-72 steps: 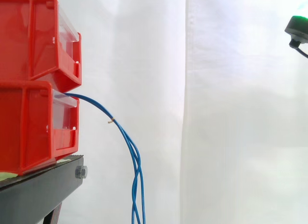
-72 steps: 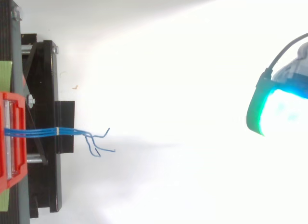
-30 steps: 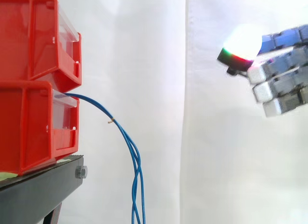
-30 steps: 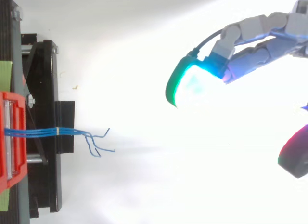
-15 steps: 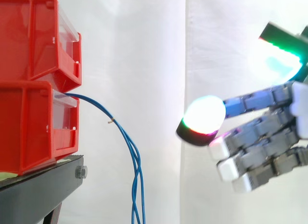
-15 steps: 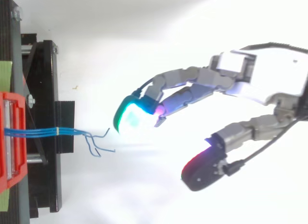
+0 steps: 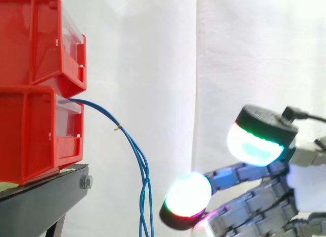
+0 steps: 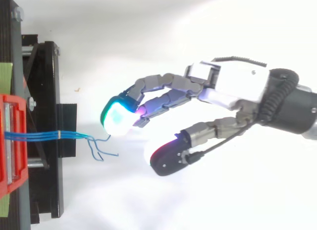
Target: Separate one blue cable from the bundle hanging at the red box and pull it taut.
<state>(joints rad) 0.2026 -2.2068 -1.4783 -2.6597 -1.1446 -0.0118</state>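
Hovering splayed hand (image 8: 233, 84) near blue cables (image 8: 39, 136)

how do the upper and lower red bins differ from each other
The blue cables come out over the front of the lower red bin; none come out of the upper red bin. The lower red bin stands on the black stand, while the upper red bin sits stacked on top of the lower one. Both are the same red, each with a clear panel at its front.

The cable bundle (image 7: 117, 126) hangs from the lower bin (image 7: 30, 135) on the stand (image 7: 46, 199), the hand (image 8: 237, 84) near on its right.
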